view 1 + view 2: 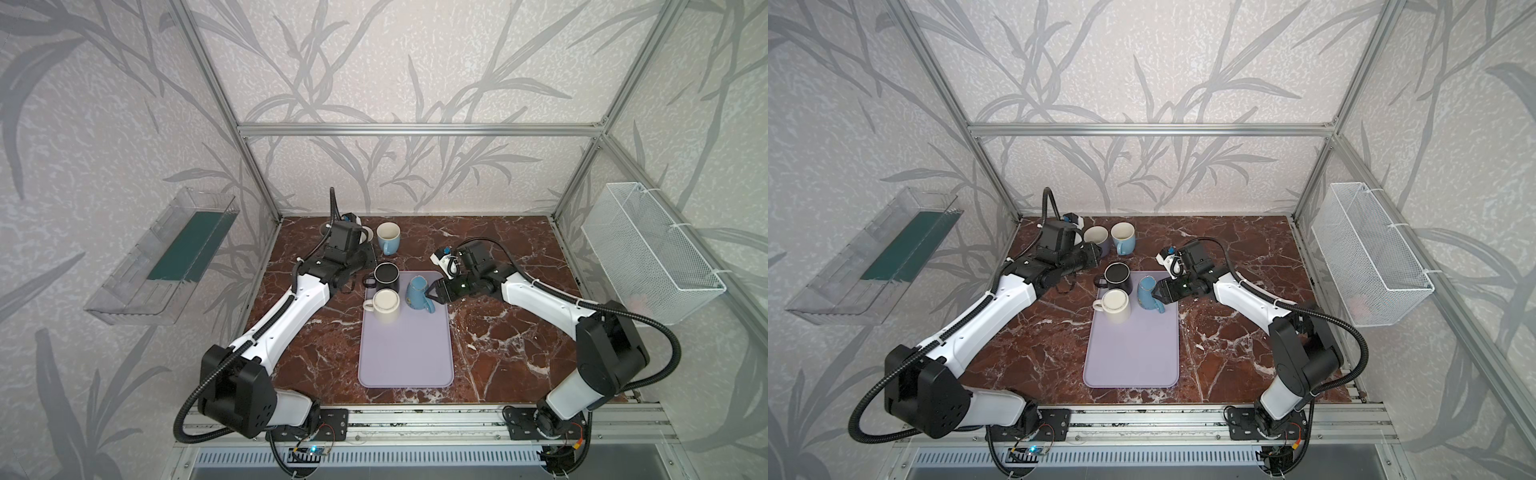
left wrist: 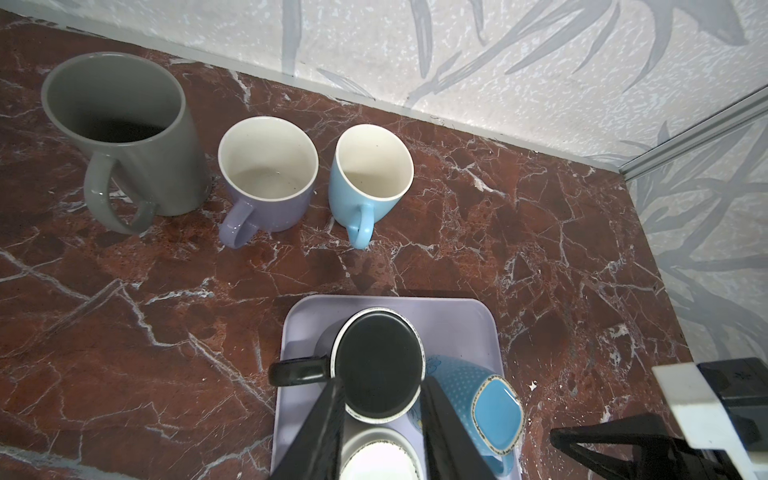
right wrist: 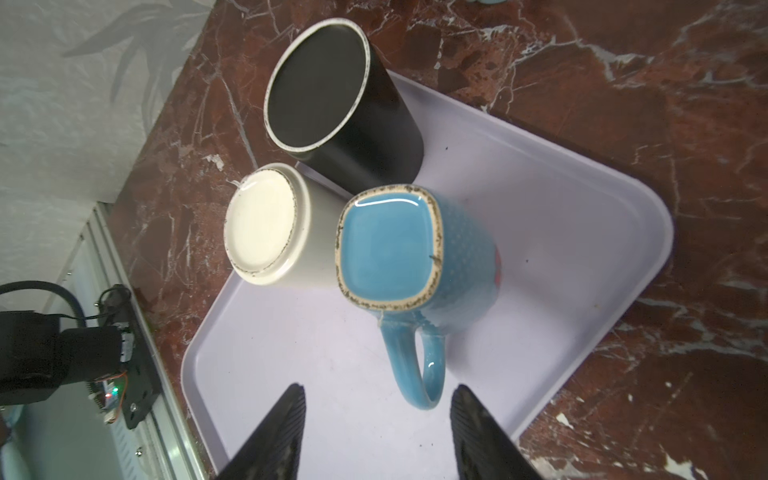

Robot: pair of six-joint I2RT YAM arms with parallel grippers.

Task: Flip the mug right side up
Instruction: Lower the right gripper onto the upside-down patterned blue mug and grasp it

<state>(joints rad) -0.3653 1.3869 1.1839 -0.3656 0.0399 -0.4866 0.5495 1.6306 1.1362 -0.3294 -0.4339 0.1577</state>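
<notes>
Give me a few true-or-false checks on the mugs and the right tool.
1. Three mugs sit base-up on the tray: the black mug, the cream mug and the blue speckled mug. True.
2. The right tool is shut on the blue speckled mug's handle. False: its jaws stand open and the handle is not gripped.
3. The grey mug is upside down. False: it stands mouth up.
4. The black mug's handle points toward the left arm's side. True.
</notes>
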